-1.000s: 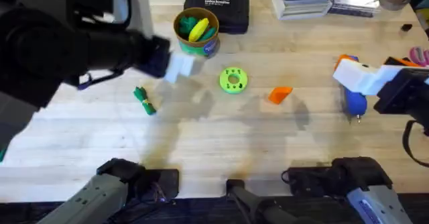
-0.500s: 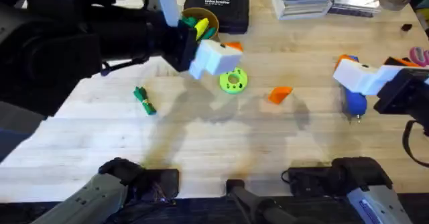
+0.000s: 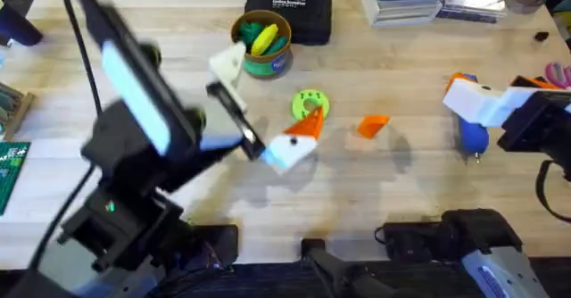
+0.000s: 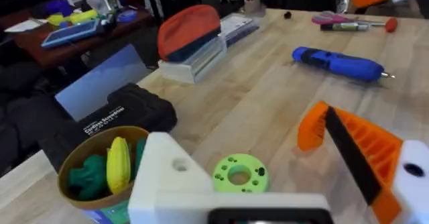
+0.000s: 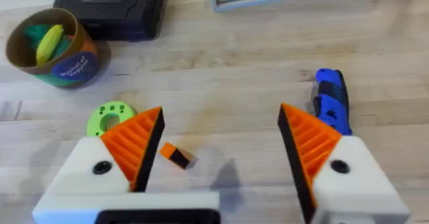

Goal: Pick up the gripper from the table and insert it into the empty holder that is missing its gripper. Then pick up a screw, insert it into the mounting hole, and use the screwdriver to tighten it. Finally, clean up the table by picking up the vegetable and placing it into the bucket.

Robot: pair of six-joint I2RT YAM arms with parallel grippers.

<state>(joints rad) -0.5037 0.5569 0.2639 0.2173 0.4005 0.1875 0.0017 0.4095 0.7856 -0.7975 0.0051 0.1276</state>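
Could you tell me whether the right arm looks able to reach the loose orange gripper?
Probably yes: the right gripper is open, and the orange gripper lies on bare table nearby.

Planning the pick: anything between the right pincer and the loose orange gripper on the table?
Nothing visible. Only bare table lies between the open right pincer and the gripper. The screwdriver lies off by one finger and the green disc by the other, neither in the line.

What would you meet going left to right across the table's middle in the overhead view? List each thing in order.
left gripper → green disc → loose orange gripper → blue screwdriver
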